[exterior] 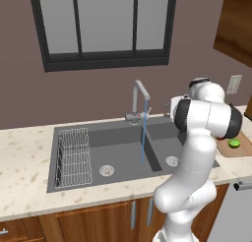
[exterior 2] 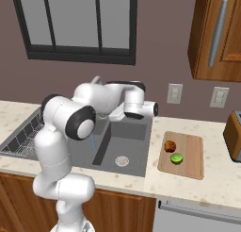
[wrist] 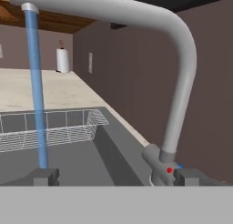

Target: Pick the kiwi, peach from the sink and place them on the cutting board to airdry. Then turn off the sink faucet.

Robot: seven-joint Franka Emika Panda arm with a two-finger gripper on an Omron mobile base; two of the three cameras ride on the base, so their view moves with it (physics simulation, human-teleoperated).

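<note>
Fingertips (wrist: pixel 45 176) show as 2 small dark blocks at the bottom of the hand view, spread wide apart with nothing between them; the right one sits just beside the base of the sink faucet (wrist: pixel 182 82). The gripper (wrist: pixel 113 177) points roughly level along the back of the sink (exterior: pixel 98 137), toward the wire rack (wrist: pixel 50 129) at the far end.

From the right base view, the arm rises from the lower left, bends at a dark elbow and reaches forward over the basin, with the hand (exterior 2: pixel 141 108) held horizontally near the back wall above the sink's right rear corner. From the left base view, the arm's upper links hide part of the hand.

The faucet stands upright at the back rim between the 2 basins. Its neck rises, bends sharply and runs its spout out over the sink, angled slightly downward. A thin blue stream of water (exterior: pixel 143 133) falls straight from the spout tip into the basin. A red dot and a blue dot mark the faucet base in the hand view.

On the counter to the right of the sink lies the cutting board (exterior 2: pixel 193 155), long axis running away from the counter's front edge. The peach (exterior 2: pixel 170 145) and the kiwi (exterior 2: pixel 177 158) rest on its left half, close together, the peach further back.
</note>
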